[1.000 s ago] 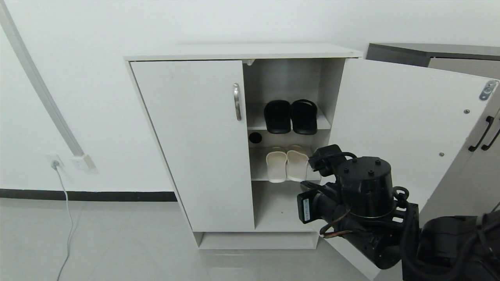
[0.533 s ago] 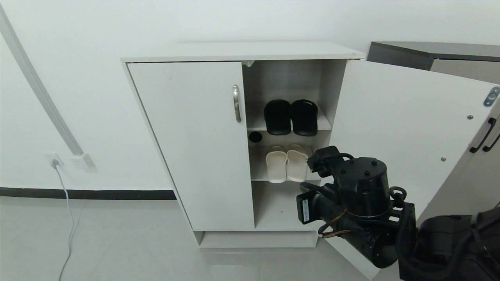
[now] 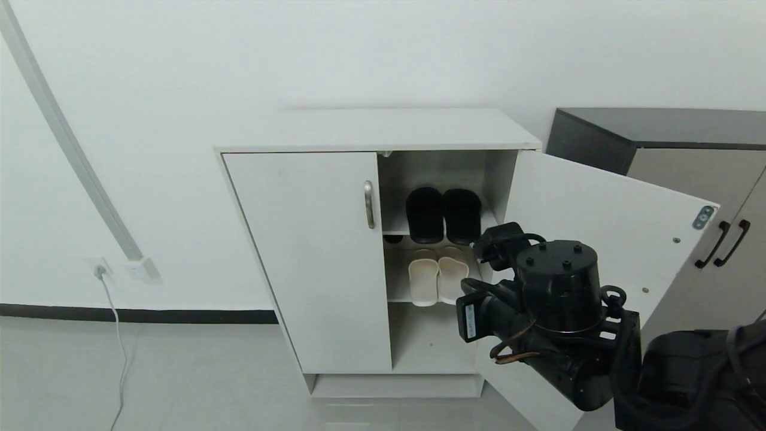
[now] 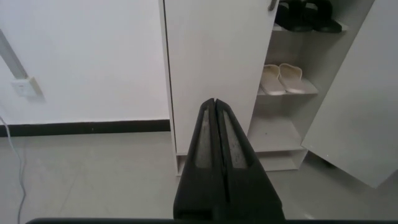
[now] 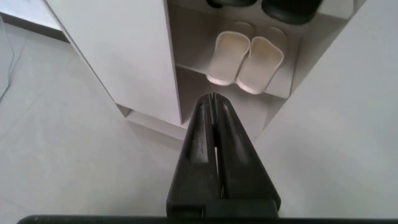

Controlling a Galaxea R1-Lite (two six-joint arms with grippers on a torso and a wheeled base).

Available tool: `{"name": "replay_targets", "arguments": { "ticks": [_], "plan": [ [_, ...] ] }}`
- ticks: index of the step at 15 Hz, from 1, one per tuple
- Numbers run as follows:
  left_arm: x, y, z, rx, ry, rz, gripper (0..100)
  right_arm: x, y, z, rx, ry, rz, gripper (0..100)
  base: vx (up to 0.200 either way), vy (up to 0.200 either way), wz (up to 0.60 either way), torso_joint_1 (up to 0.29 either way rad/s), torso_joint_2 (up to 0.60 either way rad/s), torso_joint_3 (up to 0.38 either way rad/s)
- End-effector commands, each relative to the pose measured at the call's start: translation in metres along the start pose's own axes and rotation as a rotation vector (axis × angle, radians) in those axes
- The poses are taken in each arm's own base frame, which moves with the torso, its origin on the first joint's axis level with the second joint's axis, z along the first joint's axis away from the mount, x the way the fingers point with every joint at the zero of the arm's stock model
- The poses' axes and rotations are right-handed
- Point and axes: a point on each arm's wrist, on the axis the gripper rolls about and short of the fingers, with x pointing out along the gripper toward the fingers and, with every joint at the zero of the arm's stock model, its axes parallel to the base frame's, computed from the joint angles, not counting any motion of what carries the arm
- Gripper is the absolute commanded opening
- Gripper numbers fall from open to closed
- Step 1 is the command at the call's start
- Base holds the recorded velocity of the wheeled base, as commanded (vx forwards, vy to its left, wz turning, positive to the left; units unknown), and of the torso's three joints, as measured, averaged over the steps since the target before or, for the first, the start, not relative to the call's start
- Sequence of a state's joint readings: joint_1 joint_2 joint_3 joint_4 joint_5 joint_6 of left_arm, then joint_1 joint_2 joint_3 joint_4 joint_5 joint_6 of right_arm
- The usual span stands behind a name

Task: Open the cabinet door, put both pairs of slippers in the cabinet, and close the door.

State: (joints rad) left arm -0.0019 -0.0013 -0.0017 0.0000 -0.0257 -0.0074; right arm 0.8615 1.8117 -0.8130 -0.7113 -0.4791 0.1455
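— What kind of place is this?
— A home entryway, or a room fitted out as one. A white cabinet (image 3: 383, 129) stands against a plain white wall (image 3: 359, 54), with 2 pairs on its shelves: black slippers (image 3: 425, 215) above cream slippers (image 3: 423, 276).
— Anything else?
— Glossy grey floor tiles (image 3: 179, 383), a dark skirting strip (image 3: 137, 315), a wall socket (image 3: 99, 270) with a cable (image 3: 119, 347) plugged in, and 1 grey cabinet (image 3: 676, 173) beside the white one.

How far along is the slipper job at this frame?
Done: the right door stands open, black slippers on the upper shelf, cream slippers on the shelf below. In hand: nothing; left claw and right claw are shut and empty. Left: closing that door.
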Motion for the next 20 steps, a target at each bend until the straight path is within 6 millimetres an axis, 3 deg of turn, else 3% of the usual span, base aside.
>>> {"name": "replay_targets", "arguments": {
  "ticks": [1, 20],
  "plan": [
    [0.0001, 0.0, 0.0, 0.001, 0.001, 0.0, 0, 0.0002, 0.0003, -0.0004, 0.0, 0.001, -0.001, 0, 0.0, 0.0, 0.0, 0.139, -0.46, -0.334],
    [0.0001, 0.0, 0.0, 0.003, 0.001, 0.0, 0, -0.0024, -0.0012, -0.0046, -0.011, 0.014, 0.001, 0, 0.0, 0.0, 0.0, 0.199, -0.52, -0.32]
  ]
}}
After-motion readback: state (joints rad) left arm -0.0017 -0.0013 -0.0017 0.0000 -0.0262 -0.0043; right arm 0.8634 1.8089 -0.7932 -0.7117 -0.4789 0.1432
